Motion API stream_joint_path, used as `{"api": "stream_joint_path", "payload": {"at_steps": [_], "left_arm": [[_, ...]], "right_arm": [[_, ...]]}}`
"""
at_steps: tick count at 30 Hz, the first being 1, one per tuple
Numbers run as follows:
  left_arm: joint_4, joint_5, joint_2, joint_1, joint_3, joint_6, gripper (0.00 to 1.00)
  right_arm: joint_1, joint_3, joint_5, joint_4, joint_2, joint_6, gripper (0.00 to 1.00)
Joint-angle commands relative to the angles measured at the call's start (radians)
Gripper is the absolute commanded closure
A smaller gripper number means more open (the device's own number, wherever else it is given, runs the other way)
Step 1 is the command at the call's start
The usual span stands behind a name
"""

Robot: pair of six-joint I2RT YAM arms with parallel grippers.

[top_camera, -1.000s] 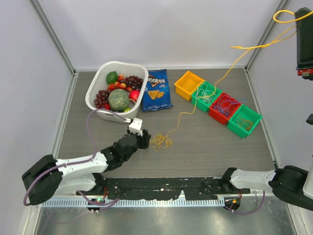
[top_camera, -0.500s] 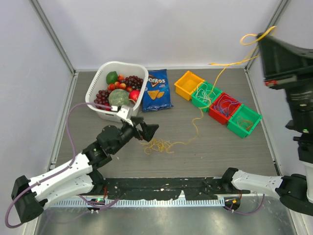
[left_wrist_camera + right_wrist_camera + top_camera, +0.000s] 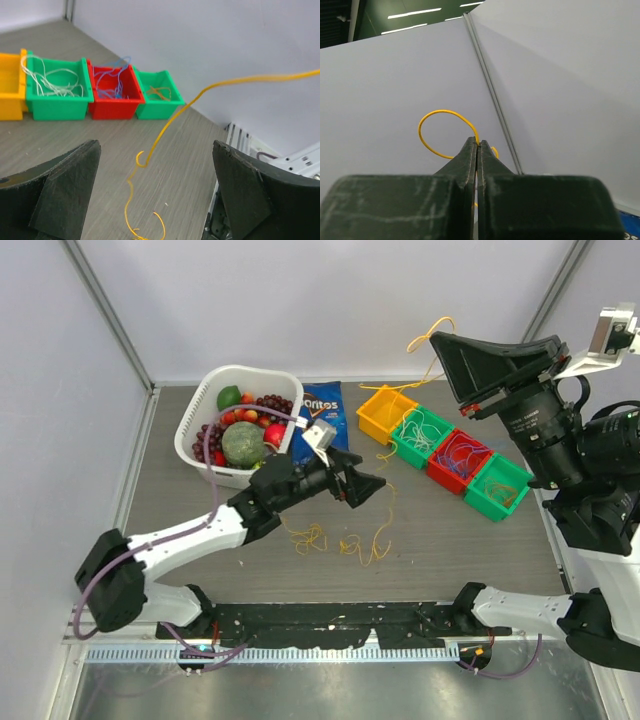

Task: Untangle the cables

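A long yellow cable (image 3: 388,502) runs from a loose heap on the table (image 3: 311,537) up past the bins to my right gripper (image 3: 437,337), which is raised high and shut on its end. In the right wrist view the cable (image 3: 440,111) loops out above the closed tips (image 3: 478,142). My left gripper (image 3: 366,486) hovers open above the table, nothing between its fingers; the cable (image 3: 170,120) hangs free ahead of it (image 3: 155,146). White cables (image 3: 50,80) lie in a green bin, blue ones (image 3: 112,80) in the red bin, orange ones (image 3: 159,91) in the end green bin.
Four bins stand in a row at the back right: yellow (image 3: 384,412), green (image 3: 409,448), red (image 3: 443,472), green (image 3: 497,502). A white basket (image 3: 189,428) of fruit and a Doritos bag (image 3: 320,425) sit at the back left. A black rail (image 3: 330,618) runs along the near edge.
My left gripper opened, let go of the yellow heap, then lifted and swung right. The right gripper carried the cable's end leftward and nearer. The heap spread out on the table.
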Motion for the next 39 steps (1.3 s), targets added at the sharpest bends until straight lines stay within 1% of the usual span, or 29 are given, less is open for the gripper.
{"api": "stream_joint_path", "payload": {"at_steps": [1, 3, 4, 5, 6, 7, 9, 10, 12, 13, 14, 15, 16, 19, 20, 21, 23, 24, 26, 28, 29, 31, 32, 33, 34, 35, 36, 38, 39], "left_arm": [[0.181, 0.033, 0.1, -0.011, 0.04, -0.006, 0.02], [0.207, 0.025, 0.14, -0.012, 0.057, -0.014, 0.04], [0.222, 0.021, 0.155, -0.012, 0.063, -0.021, 0.06], [0.23, 0.021, 0.172, -0.012, 0.075, -0.028, 0.09], [0.234, 0.024, 0.183, -0.012, 0.086, -0.029, 0.17], [0.222, 0.024, 0.186, -0.012, 0.094, -0.029, 0.27], [0.18, 0.001, 0.174, -0.014, 0.103, -0.017, 0.57], [0.16, 0.001, 0.158, -0.012, 0.102, -0.008, 0.69], [0.101, 0.002, 0.106, -0.012, 0.089, -0.002, 0.89], [0.08, -0.002, 0.071, -0.012, 0.08, -0.003, 1.0], [0.048, -0.016, 0.033, -0.012, 0.072, -0.008, 1.0], [0.014, -0.031, 0.002, -0.012, 0.071, -0.017, 1.0], [-0.024, -0.045, -0.035, -0.014, 0.083, -0.023, 1.0], [-0.228, -0.103, -0.104, -0.012, 0.175, -0.046, 1.0], [-0.314, -0.129, -0.119, -0.011, 0.224, -0.055, 1.0], [-0.388, -0.157, -0.127, -0.011, 0.276, -0.067, 1.0], [-0.506, -0.177, -0.138, -0.012, 0.357, -0.083, 1.0], [-0.55, -0.176, -0.146, -0.012, 0.385, -0.087, 1.0], [-0.583, -0.176, -0.165, -0.012, 0.416, -0.095, 1.0], [-0.589, -0.214, -0.19, -0.012, 0.431, -0.101, 1.0], [-0.595, -0.222, -0.195, -0.012, 0.443, -0.103, 1.0], [-0.621, -0.228, -0.196, -0.012, 0.48, -0.101, 1.0], [-0.638, -0.231, -0.196, -0.012, 0.499, -0.101, 1.0], [-0.647, -0.232, -0.196, -0.012, 0.517, -0.101, 1.0], [-0.652, -0.237, -0.198, -0.011, 0.532, -0.098, 1.0], [-0.661, -0.245, -0.196, -0.012, 0.545, -0.103, 1.0], [-0.667, -0.252, -0.198, -0.012, 0.557, -0.104, 1.0], [-0.68, -0.26, -0.193, -0.011, 0.575, -0.113, 1.0], [-0.681, -0.26, -0.192, -0.012, 0.583, -0.117, 1.0]], "right_arm": [[0.002, 0.057, -0.05, 0.023, -0.001, 0.031, 0.99], [0.002, 0.057, -0.063, 0.023, 0.0, 0.038, 0.99], [0.002, 0.052, -0.07, 0.023, 0.0, 0.04, 0.99], [0.004, 0.049, -0.072, 0.022, -0.001, 0.042, 0.99], [0.004, 0.037, -0.075, 0.022, -0.004, 0.04, 0.99], [0.002, 0.028, -0.073, 0.022, -0.01, 0.035, 0.99], [0.002, -0.03, -0.055, 0.02, -0.029, 0.025, 0.99], [0.001, -0.047, -0.035, 0.019, -0.042, 0.019, 0.99], [0.001, -0.113, 0.017, 0.0, -0.075, -0.006, 0.99], [0.002, -0.177, 0.049, -0.013, -0.091, -0.018, 0.99], [0.002, -0.211, 0.121, -0.02, -0.12, -0.017, 0.99], [0.002, -0.298, 0.175, -0.035, -0.137, -0.002, 0.99], [0.004, -0.351, 0.26, -0.044, -0.171, 0.011, 0.96], [0.004, -0.565, 0.344, -0.089, -0.22, 0.051, 0.87], [0.002, -0.598, 0.347, -0.099, -0.237, 0.058, 0.85], [0.002, -0.662, 0.342, -0.119, -0.245, 0.072, 0.82], [0.002, -0.728, 0.326, -0.159, -0.257, 0.094, 0.8], [0.002, -0.748, 0.325, -0.168, -0.268, 0.106, 0.79], [0.002, -0.814, 0.321, -0.175, -0.285, 0.123, 0.76], [0.004, -0.857, 0.318, -0.176, -0.296, 0.134, 0.68], [0.002, -0.873, 0.312, -0.179, -0.299, 0.134, 0.59], [0.001, -0.89, 0.29, -0.19, -0.296, 0.137, 0.45], [0.002, -0.894, 0.284, -0.193, -0.296, 0.135, 0.4], [0.002, -0.905, 0.264, -0.195, -0.294, 0.131, 0.31], [0.002, -0.91, 0.257, -0.201, -0.288, 0.12, 0.29], [0.002, -0.913, 0.229, -0.205, -0.288, 0.114, 0.27], [0.002, -0.914, 0.205, -0.208, -0.286, 0.097, 0.26], [0.002, -0.917, 0.081, -0.172, -0.294, 0.066, 0.25], [0.002, -0.927, -0.038, -0.141, -0.302, 0.055, 0.25]]}}
